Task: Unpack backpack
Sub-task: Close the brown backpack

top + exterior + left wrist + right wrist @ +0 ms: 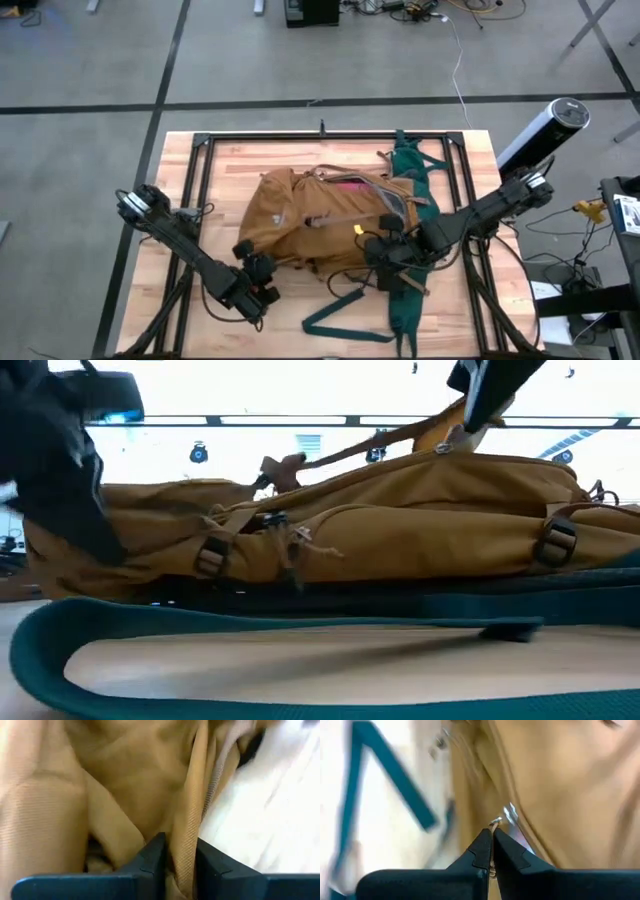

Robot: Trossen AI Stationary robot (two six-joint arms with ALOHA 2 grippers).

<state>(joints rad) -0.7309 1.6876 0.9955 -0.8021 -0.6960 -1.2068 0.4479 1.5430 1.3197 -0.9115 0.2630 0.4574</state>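
both end effectors are working on the backpack, which is lying flat in the middle of the table, its green straps trailing toward the near edge. left end effector is pinching a fold of tan fabric at the pack's near left corner, fingers closed on the cloth. right end effector is sitting at the pack's near right side, fingers pressed fully together on what looks like a small metal zipper pull; a pale tab is showing just beyond it.

judging the step as opening the zip: the left should be keeping the fabric taut as an anchor while the right is drawing the pull along the seam line, not lifting away from it. pulling slowly matters, since so small a tab could be slipping free, and the loose cloth may be bunching into the track.
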